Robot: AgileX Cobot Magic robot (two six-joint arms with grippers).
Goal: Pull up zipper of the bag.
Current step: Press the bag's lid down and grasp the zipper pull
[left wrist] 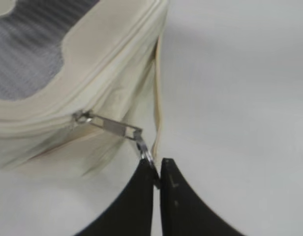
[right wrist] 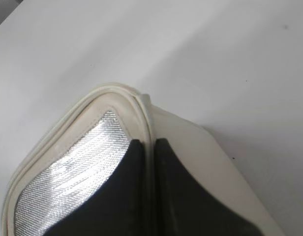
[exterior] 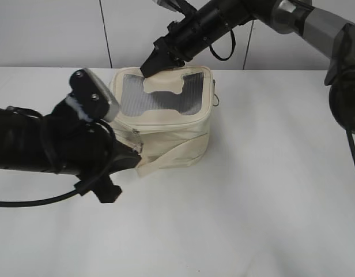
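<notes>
A cream fabric bag (exterior: 172, 135) with a silvery mesh top panel stands mid-table. Its metal zipper pull (left wrist: 114, 129) hangs from the slider on the zipper line, near the bag's front left corner (exterior: 136, 134). My left gripper (left wrist: 157, 169) is shut on the ring at the end of the zipper pull, drawing it taut away from the bag; it shows in the exterior view (exterior: 137, 151) too. My right gripper (right wrist: 150, 147) is shut on the bag's top rim (right wrist: 141, 105) at the far corner, also visible in the exterior view (exterior: 151, 64).
The white table (exterior: 269, 190) runs around the bag. A loose cream strap (left wrist: 158, 98) hangs down the bag's corner beside the left fingers. A small metal ring (exterior: 216, 99) sits on the bag's right side. A black cable (exterior: 27, 202) trails under the left arm.
</notes>
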